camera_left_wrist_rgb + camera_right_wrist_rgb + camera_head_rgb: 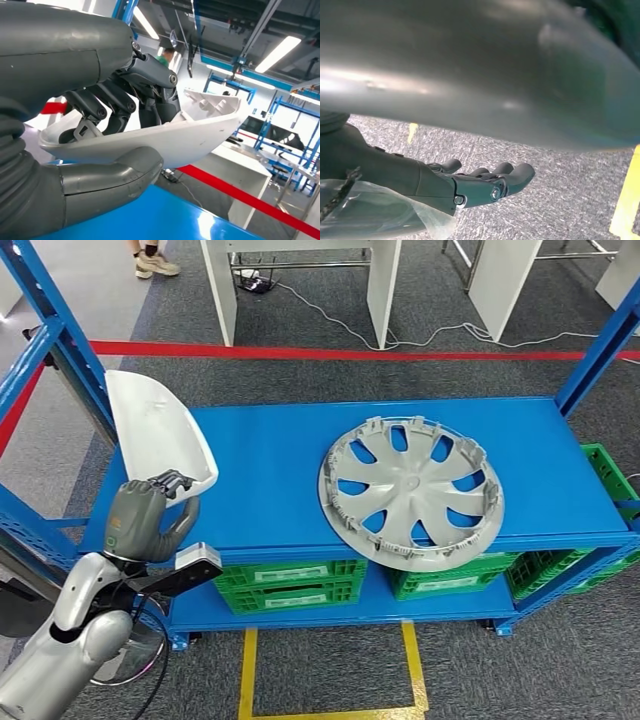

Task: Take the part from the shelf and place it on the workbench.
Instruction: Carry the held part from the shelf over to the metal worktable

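Item held: we record one white moulded plastic shell part [155,430], curved and hollow, gripped at its near edge by the robot's left hand [147,520] at the left end of the blue metal shelf deck [272,470]; the part stands tilted up and away from the hand, its far end rising beside the blue shelf upright [56,335]. In the left wrist view we see the same white shell part [181,137] clamped, the thick grey thumb [113,175] pressed along its outer skin and the dark fingers [113,105] hooked into its hollow side; whether the part touches the deck we cannot tell. Left arm: silver, entering from the lower left, bent, with the hand raised to the deck's front edge. Right hand [471,182]: seen in its wrist view above grey carpet [546,190], fingers stretched out and slightly apart, holding nothing. Also on the deck: one silver-grey plastic wheel cover with curved spokes [411,490], lying flat, right of centre and well apart from the held part, its rim slightly overhanging the front edge. Below the deck: green plastic crates [290,585] on the lower level. Floor: grey carpet with a red tape line [340,352] beyond the shelf and yellow tape lines [411,660] before it; white table legs [381,290] and a trailing white cable [423,338] stand farther off.
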`<state>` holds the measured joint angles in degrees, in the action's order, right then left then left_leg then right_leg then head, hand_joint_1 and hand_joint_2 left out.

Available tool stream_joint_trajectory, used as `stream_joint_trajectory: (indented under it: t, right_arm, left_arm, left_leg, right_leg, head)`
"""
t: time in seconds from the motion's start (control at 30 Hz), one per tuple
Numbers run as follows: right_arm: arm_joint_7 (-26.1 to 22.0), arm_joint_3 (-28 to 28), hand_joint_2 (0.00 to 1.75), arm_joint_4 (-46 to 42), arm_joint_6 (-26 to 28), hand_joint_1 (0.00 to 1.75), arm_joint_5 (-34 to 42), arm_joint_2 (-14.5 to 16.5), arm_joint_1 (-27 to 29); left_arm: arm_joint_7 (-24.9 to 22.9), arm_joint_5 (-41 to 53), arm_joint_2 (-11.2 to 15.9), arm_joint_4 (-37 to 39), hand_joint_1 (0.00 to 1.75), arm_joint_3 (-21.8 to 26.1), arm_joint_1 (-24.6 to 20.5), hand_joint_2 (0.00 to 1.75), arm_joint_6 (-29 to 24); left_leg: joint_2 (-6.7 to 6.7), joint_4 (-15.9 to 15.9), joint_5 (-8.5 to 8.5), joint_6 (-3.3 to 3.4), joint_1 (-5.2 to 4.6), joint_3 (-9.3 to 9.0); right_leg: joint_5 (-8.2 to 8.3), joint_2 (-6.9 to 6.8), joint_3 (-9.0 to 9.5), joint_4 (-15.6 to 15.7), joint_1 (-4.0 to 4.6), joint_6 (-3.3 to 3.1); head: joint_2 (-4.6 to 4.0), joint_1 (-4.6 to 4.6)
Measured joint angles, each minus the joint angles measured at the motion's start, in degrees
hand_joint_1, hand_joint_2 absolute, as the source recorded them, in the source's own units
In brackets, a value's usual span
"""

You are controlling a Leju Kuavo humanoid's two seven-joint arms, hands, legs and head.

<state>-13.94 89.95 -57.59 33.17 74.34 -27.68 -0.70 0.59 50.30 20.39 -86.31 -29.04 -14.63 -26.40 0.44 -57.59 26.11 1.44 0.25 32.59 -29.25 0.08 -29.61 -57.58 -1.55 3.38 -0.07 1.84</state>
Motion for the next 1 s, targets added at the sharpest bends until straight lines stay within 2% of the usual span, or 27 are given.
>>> stream_joint_trajectory:
  t: [0.03,0.1,0.13,0.17,0.2,0.27,0.3,0.33,0.37,0.4,0.43,0.47,0.5,0.53,0.6,0.63,0.67,0.7,0.77,0.8,0.83,0.87,0.9,0.93,0.97,1.0]
  right_arm:
    - [0.05,0.00,0.00,-0.01,0.08,0.00,0.03,0.01,-0.01]
    - [0.17,0.02,0.00,-0.10,0.36,0.00,0.07,0.01,0.01]
    - [0.24,0.03,0.00,-0.26,0.59,0.00,0.06,0.01,0.01]
    - [0.28,0.03,0.00,-0.46,0.81,0.00,0.06,-0.01,-0.02]
    - [0.32,0.03,0.00,-0.71,1.01,0.00,0.06,-0.02,-0.06]
    - [0.39,0.01,0.00,-1.12,1.28,0.00,0.05,-0.03,-0.12]
    - [0.46,-0.01,0.00,-1.28,1.40,0.00,0.02,-0.03,-0.13]
    - [0.56,-0.01,0.00,-1.40,1.54,0.00,-0.04,-0.03,-0.10]
    - [0.68,-0.01,0.00,-1.47,1.63,0.00,-0.11,-0.03,-0.08]
    - [0.79,-0.01,0.00,-1.51,1.67,0.00,-0.19,-0.03,-0.06]
    - [0.86,-0.01,0.00,-1.52,1.60,0.00,-0.26,-0.03,-0.05]
    - [0.89,-0.01,0.00,-1.51,1.47,0.00,-0.31,-0.03,-0.06]
    - [0.90,-0.01,0.00,-1.49,1.36,0.00,-0.35,-0.03,-0.05]
    - [0.90,0.00,0.00,-1.48,1.26,0.00,-0.39,-0.03,-0.04]
    - [0.85,0.02,0.00,-1.45,1.17,0.00,-0.45,-0.05,0.00]
    - [0.84,0.03,0.00,-1.46,1.23,0.00,-0.47,-0.07,0.02]
    - [0.86,0.05,0.00,-1.49,1.35,0.00,-0.46,-0.08,0.04]
    - [0.93,0.06,0.00,-1.51,1.53,0.00,-0.43,-0.10,0.06]
    - [1.09,0.05,0.00,-1.53,1.89,0.00,-0.32,-0.10,0.07]
    - [1.20,0.05,0.00,-1.53,1.99,0.00,-0.26,-0.10,0.07]
    - [1.34,0.05,0.00,-1.53,2.02,0.00,-0.25,-0.10,0.06]
    - [1.52,0.04,0.00,-1.52,1.91,0.00,-0.27,-0.10,0.04]
    - [1.72,0.04,0.00,-1.49,1.70,0.00,-0.32,-0.10,0.03]
    - [1.86,0.04,0.00,-1.44,1.42,0.00,-0.43,-0.10,-0.01]
    - [1.94,0.03,0.00,-1.37,1.09,0.00,-0.59,-0.10,-0.09]
    - [1.98,0.01,0.00,-1.29,0.82,0.00,-0.75,-0.09,-0.20]
  left_arm:
    - [-0.05,-0.03,0.01,0.00,1.75,0.11,0.00,1.75,0.01]
    - [-0.31,-0.05,0.01,-0.01,1.75,0.17,0.04,1.75,0.18]
    - [-0.48,-0.04,0.03,-0.03,1.75,0.17,0.05,1.75,0.32]
    - [-0.67,-0.03,0.05,-0.06,1.75,0.17,0.05,1.75,0.51]
    - [-0.80,-0.02,0.07,-0.10,1.75,0.17,0.04,1.75,0.68]
    - [-0.99,-0.02,0.09,-0.16,1.75,0.16,0.08,1.75,0.93]
    - [-1.05,-0.02,0.09,-0.17,1.75,0.16,0.12,1.75,1.05]
    - [-1.10,-0.01,0.10,-0.17,1.75,0.16,0.16,1.75,1.17]
    - [-1.14,-0.01,0.10,-0.17,1.75,0.16,0.18,1.75,1.26]
    - [-1.13,-0.01,0.11,-0.16,1.75,0.17,0.19,1.75,1.30]
    - [-1.06,-0.01,0.15,-0.16,1.75,0.20,0.18,1.75,1.27]
    - [-0.96,-0.01,0.18,-0.16,1.75,0.26,0.17,1.75,1.22]
    - [-0.86,0.01,0.22,-0.16,1.75,0.36,0.17,1.75,1.16]
    - [-0.79,0.03,0.27,-0.16,1.75,0.50,0.16,1.75,1.11]
    - [-0.77,0.04,0.32,-0.16,1.75,0.73,0.19,1.75,1.07]
    - [-0.83,0.04,0.32,-0.16,1.75,0.79,0.15,1.75,1.12]
    - [-0.93,0.02,0.31,-0.17,1.75,0.81,0.12,1.75,1.22]
    - [-1.14,-0.02,0.28,-0.17,1.75,0.84,0.14,1.75,1.35]
    - [-1.61,-0.17,0.27,-0.17,1.75,0.91,0.29,1.75,1.56]
    - [-1.85,-0.26,0.29,-0.17,1.75,0.96,0.43,1.75,1.64]
    - [-1.99,-0.36,0.33,-0.17,1.75,1.00,0.59,1.75,1.69]
    - [-2.09,-0.44,0.38,-0.17,1.75,1.08,0.78,1.75,1.73]
    - [-2.14,-0.50,0.45,-0.17,1.75,1.20,1.02,1.75,1.73]
    - [-2.14,-0.58,0.56,-0.17,1.75,1.37,1.26,1.75,1.68]
    - [-2.14,-0.68,0.71,-0.20,1.75,1.64,1.49,1.75,1.59]
    - [-2.14,-0.81,0.94,-0.23,1.75,2.02,1.71,1.75,1.49]
  left_leg:
    - [0.01,-0.19,-0.20,-0.44,-0.08,0.26]
    - [-0.05,-0.53,-0.37,-1.21,0.01,0.65]
    - [-0.08,-1.04,0.34,-1.54,0.10,0.96]
    - [-0.11,-2.42,1.84,-1.83,0.19,1.53]
    - [-0.14,-4.97,4.15,-2.06,0.26,2.43]
    - [-0.16,-12.35,8.95,-2.29,0.28,4.63]
    - [-0.16,-15.28,10.18,-2.28,0.28,5.18]
    - [-0.17,-16.52,10.16,-2.18,0.28,4.94]
    - [-0.17,-15.63,8.99,-1.99,0.25,3.73]
    - [-0.19,-12.70,7.20,-1.68,0.20,1.53]
    - [-0.21,-8.56,5.94,-1.25,0.10,-1.13]
    - [-0.25,-4.30,5.30,-0.87,-0.04,-3.71]
    - [-0.27,-1.09,5.20,-0.58,-0.20,-5.55]
    - [-0.29,0.70,5.48,-0.36,-0.36,-6.41]
    - [-0.25,1.40,4.90,-0.01,-0.46,-6.15]
    - [-0.16,1.58,4.29,0.33,-0.38,-5.69]
    - [-0.04,1.75,3.59,0.72,-0.26,-5.08]
    - [0.07,1.92,2.84,1.05,-0.13,-4.34]
    - [0.20,1.85,1.57,1.37,-0.17,-2.70]
    - [0.23,1.79,0.94,1.37,-0.20,-1.85]
    - [0.27,1.70,0.32,1.34,-0.22,-0.98]
    - [0.31,1.56,-0.24,1.24,-0.22,-0.13]
    - [0.32,1.38,-0.72,1.10,-0.21,0.67]
    - [0.33,1.12,-1.14,0.89,-0.21,1.30]
    - [0.33,0.80,-1.48,0.63,-0.30,1.87]
    - [0.35,0.51,-1.89,0.34,-0.39,2.30]
  right_leg:
    - [-0.19,0.11,0.24,0.50,0.12,-0.28]
    - [0.19,0.19,-0.43,0.45,0.13,-1.20]
    - [0.47,0.15,-0.74,0.42,0.12,-1.76]
    - [0.82,0.09,-1.12,0.48,0.10,-2.37]
    - [1.21,0.03,-1.60,0.52,0.12,-2.91]
    - [2.06,-0.02,-2.83,0.47,0.38,-3.57]
    - [2.53,-0.03,-3.50,0.42,0.53,-3.69]
    - [2.99,-0.03,-4.16,0.34,0.68,-3.72]
    - [3.41,-0.02,-4.79,0.25,0.81,-3.70]
    - [3.82,0.01,-5.39,0.12,0.92,-3.64]
    - [4.22,0.03,-5.90,0.01,1.00,-3.54]
    - [4.65,0.06,-6.32,-0.08,1.09,-3.35]
    - [5.12,0.07,-6.60,-0.07,1.13,-3.10]
    - [5.61,0.07,-6.77,0.01,1.10,-2.81]
    - [6.52,0.09,-6.97,0.33,1.00,-2.16]
    - [6.16,0.11,-7.28,0.17,0.95,-1.88]
    - [4.74,0.13,-7.89,-0.78,0.94,-1.63]
    - [2.32,0.14,-8.73,-2.82,0.92,-1.40]
    - [-3.44,0.10,-10.58,-9.82,0.87,-1.04]
    - [-4.95,0.08,-11.06,-13.35,0.86,-0.87]
    - [-5.04,0.08,-10.94,-15.68,0.84,-0.73]
    - [-3.92,0.06,-9.98,-16.25,0.83,-0.66]
    - [-2.15,0.03,-8.02,-14.72,0.81,-0.67]
    - [-0.73,0.01,-5.20,-11.43,0.80,-0.74]
    - [-0.36,-0.01,-1.83,-7.02,0.84,-0.85]
    - [-0.83,0.03,1.16,-2.73,0.87,-1.00]
  head:
    - [0.00,-0.01]
    - [0.00,0.00]
    - [0.00,-0.04]
    - [0.00,-0.10]
    - [0.00,-0.19]
    - [0.00,-0.32]
    - [0.00,-0.34]
    - [0.00,-0.34]
    - [0.00,-0.33]
    - [0.00,-0.34]
    - [0.00,-0.33]
    - [0.00,-0.29]
    - [0.00,-0.29]
    - [0.00,-0.28]
    - [0.00,-0.31]
    - [0.00,-0.31]
    - [0.00,-0.24]
    - [0.00,-0.18]
    - [0.00,-0.05]
    - [0.00,-0.06]
    - [0.00,-0.07]
    - [0.00,-0.06]
    - [0.00,-0.07]
    - [0.00,-0.05]
    - [0.00,-0.03]
    - [0.00,-0.05]
